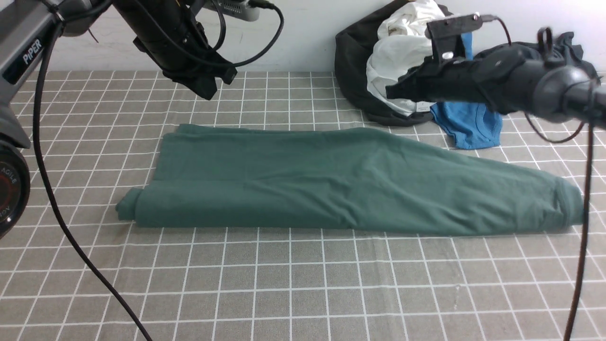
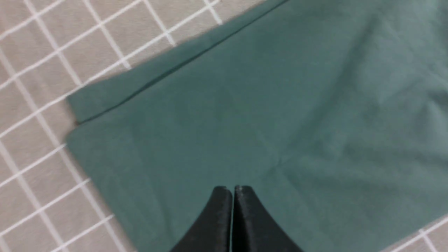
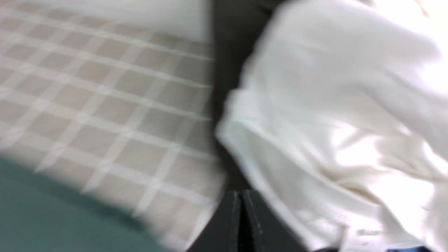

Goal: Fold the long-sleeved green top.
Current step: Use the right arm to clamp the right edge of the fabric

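Note:
The green long-sleeved top (image 1: 341, 182) lies folded into a long band across the middle of the checked table, wider at the left, tapering to a cuff at the right. It fills the left wrist view (image 2: 262, 115) and shows as a corner in the right wrist view (image 3: 52, 217). My left gripper (image 1: 210, 87) hangs above the table behind the top's left end; its fingers are together and hold nothing (image 2: 233, 190). My right gripper (image 1: 395, 90) is raised over the clothes pile at the back right, fingers together and empty (image 3: 241, 194).
A pile of clothes sits at the back right: a dark grey garment (image 1: 352, 61), a white one (image 1: 397, 57) and a bright blue T-shirt (image 1: 468, 125). Black cables hang from both arms over the table's left (image 1: 61, 222) and right sides.

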Tool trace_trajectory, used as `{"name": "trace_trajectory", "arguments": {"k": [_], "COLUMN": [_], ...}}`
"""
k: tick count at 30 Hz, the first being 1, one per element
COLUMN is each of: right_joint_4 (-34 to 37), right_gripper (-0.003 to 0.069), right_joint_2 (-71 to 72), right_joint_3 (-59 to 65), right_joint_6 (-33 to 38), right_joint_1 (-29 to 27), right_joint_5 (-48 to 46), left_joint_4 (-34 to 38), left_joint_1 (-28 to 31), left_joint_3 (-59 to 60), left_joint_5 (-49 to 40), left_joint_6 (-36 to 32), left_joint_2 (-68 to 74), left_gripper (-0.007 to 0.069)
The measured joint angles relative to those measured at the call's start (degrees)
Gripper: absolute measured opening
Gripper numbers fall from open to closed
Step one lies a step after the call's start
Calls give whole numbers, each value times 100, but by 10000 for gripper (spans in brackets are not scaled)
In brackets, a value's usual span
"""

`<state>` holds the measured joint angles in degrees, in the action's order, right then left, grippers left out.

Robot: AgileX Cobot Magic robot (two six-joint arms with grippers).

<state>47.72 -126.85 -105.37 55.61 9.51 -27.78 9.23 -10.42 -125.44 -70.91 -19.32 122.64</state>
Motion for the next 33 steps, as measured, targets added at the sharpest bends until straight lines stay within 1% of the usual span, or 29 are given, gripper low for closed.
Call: {"name": "trace_trajectory", "arguments": {"k": [2, 3, 4, 6, 7, 8, 9, 10, 12, 13, 14, 15, 17, 18, 19, 21, 23, 25, 27, 28, 30, 33], "right_joint_4": [-606, -683, -1406, -2157, -2646, -2877, -3027, -3457, -4240, -4441, -4487, -4772, -5025, -5046, -5071, -5056, -4907, -4772, -4578, -4546, -4424, -4424], "right_gripper": [-10, -10, -8, -6, -6, -5, -4, -3, 0, 3, 3, 11, 33, 39, 69, 125, 226, 292, 390, 405, 470, 489], "right_joint_2": [431, 524, 837, 1066, 1107, 1113, 1113, 1084, 988, 957, 940, 909, 907, 907, 907, 918, 919, 919, 919, 912, 787, 506], "right_joint_3": [-2, -7, -29, -49, 5, 99, 129, 413, 1016, 1201, 1244, 1499, 1689, 1690, 1690, 1683, 1666, 1666, 1677, 1677, 1683, 1683], "right_joint_6": [-597, -673, -1413, -2191, -2668, -2880, -3010, -3360, -3911, -4109, -4148, -4389, -4673, -4729, -4884, -5006, -5065, -5091, -5121, -5134, -5234, -5439], "right_joint_1": [-140, -160, -351, -585, -753, -866, -894, -1091, -1401, -1491, -1511, -1647, -1809, -1821, -1886, -1929, -1940, -1945, -1945, -1945, -1945, -1950], "right_joint_5": [-1038, -1264, -2144, -3146, -3539, -3756, -3794, -3930, -3749, -3628, -3563, -3363, -3204, -3204, -3221, -3257, -3257, -3257, -3257, -3257, -3206, -3149], "left_joint_4": [-130, -130, -132, -22, 148, 262, 262, 448, 687, 725, 725, 725, 685, 676, 610, 470, 275, 194, 150, 150, 149, 137], "left_joint_1": [0, 0, 5, 10, 10, 10, 10, 10, 10, 10, 10, 10, 10, 10, 10, 10, 10, 10, 10, 10, 10, 10], "left_joint_3": [197, 197, 525, 892, 1295, 1562, 1562, 2080, 3045, 3447, 3447, 3990, 4858, 4926, 5375, 5902, 6479, 6842, 7305, 7305, 7677, 7880], "left_joint_5": [-7, -7, -7, 0, 5, 5, 5, 5, 126, 246, 246, 435, 615, 645, 746, 911, 1207, 1384, 1662, 1718, 2069, 2386], "left_joint_6": [81, 89, 128, 134, 93, 38, 38, -85, -249, -263, -263, -268, -279, -279, -279, -279, -261, -233, -217, -217, -217, -217], "left_joint_2": [-270, -270, -700, -1136, -1556, -1810, -1873, -2260, -3005, -3300, -3300, -3687, -4299, -4346, -4661, -5024, -5392, -5600, -5797, -5797, -5851, -5839], "left_gripper": [-8, -8, -8, -8, -8, -8, -8, -8, -8, -8, -8, -8, -8, -8, -8, -8, -8, -8, -8, -8, -8, -8]}}
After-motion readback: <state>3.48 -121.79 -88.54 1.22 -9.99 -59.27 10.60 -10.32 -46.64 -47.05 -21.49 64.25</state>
